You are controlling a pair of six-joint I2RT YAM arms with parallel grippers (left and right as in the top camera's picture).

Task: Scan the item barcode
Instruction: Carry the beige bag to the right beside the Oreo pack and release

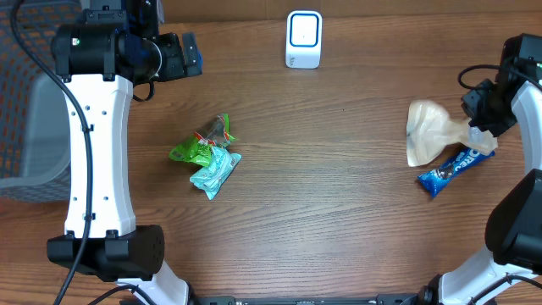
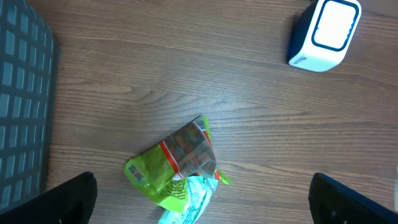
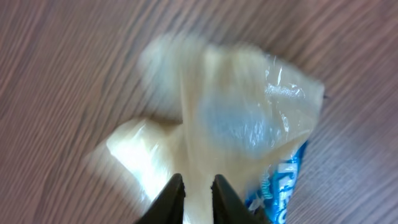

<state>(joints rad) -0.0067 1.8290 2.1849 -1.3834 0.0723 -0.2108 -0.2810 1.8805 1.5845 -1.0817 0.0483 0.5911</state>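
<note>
Right fingers (image 3: 173, 198) let go of cream pouch (image 3: 236, 118) tail.

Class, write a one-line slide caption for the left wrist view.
Open left gripper frames a crumpled green snack packet on the wooden table, white box-shaped scanner top right.

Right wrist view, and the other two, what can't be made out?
- Right wrist: pale bag motion-blurred; contents and barcode unreadable; whether the right gripper grips it is unclear.
- Right wrist: blue bar cut off by bottom edge, partly under the bag.
- Left wrist: teal packet cut off by bottom edge.
- Overhead: print on green packet too small.
</note>
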